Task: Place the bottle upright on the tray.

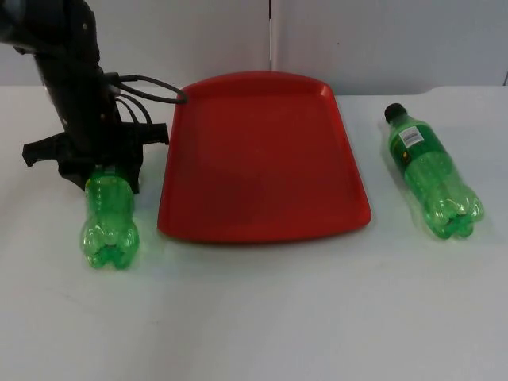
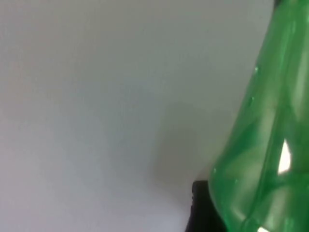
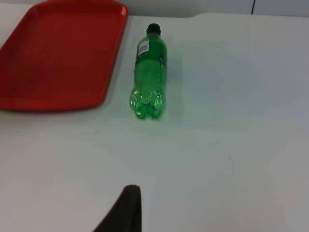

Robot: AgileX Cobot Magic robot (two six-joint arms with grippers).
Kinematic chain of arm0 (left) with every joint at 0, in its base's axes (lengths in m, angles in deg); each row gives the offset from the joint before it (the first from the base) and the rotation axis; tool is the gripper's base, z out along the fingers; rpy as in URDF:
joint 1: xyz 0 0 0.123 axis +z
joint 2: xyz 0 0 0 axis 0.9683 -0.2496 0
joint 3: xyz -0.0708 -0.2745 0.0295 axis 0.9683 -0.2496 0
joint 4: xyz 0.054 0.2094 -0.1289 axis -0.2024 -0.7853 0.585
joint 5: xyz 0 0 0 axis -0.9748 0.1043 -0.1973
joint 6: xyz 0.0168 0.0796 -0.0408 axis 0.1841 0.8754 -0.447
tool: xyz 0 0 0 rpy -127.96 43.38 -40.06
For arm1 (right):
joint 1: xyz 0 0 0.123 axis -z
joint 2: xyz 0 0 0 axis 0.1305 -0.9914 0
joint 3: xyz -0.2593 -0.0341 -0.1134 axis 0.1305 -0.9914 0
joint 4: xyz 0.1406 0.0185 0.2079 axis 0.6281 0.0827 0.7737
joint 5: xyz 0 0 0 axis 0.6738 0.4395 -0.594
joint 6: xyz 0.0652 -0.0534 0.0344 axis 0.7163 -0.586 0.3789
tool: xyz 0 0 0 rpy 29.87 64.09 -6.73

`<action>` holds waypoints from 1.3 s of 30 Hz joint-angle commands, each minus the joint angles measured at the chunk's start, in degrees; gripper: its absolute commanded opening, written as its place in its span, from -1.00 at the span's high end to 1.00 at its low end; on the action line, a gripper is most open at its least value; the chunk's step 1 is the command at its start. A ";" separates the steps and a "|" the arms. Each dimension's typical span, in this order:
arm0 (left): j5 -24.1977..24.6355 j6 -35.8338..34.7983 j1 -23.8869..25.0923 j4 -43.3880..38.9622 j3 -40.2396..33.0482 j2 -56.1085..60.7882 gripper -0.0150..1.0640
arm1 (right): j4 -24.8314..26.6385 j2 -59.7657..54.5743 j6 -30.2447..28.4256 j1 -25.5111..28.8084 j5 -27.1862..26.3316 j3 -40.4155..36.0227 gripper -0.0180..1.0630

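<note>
A clear green bottle lies on the white table just left of the red tray, its base toward the table's front. My left gripper reaches down over its neck end and is shut on it; the neck is hidden under the gripper. In the left wrist view the green bottle presses against one black fingertip. A second green bottle with a black cap and a label lies right of the tray. My right gripper waits back from this second bottle.
The tray holds nothing and lies in the middle of the table, its far edge near the grey partition wall. Bare white table top stretches along the front.
</note>
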 commanded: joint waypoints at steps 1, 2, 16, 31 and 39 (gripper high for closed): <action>0.12 -0.94 -0.05 0.07 -0.21 -0.87 0.69 | -0.10 0.19 -0.92 0.23 -0.19 -0.12 -0.98; 0.12 -0.94 -0.05 0.07 -0.21 -0.87 0.95 | -0.10 0.19 -0.92 0.23 -0.19 -0.12 -0.98; 1.83 2.43 -0.15 4.78 -0.21 2.42 0.97 | -0.10 0.19 -0.92 0.23 -0.19 -0.12 -0.98; -5.51 16.63 -0.15 18.49 -0.21 21.55 0.97 | -0.10 0.19 -0.92 0.23 -0.19 -0.12 -0.98; -20.27 28.13 -2.96 27.47 -0.31 28.98 0.97 | -0.10 0.19 -0.92 0.23 -0.19 -0.12 -0.98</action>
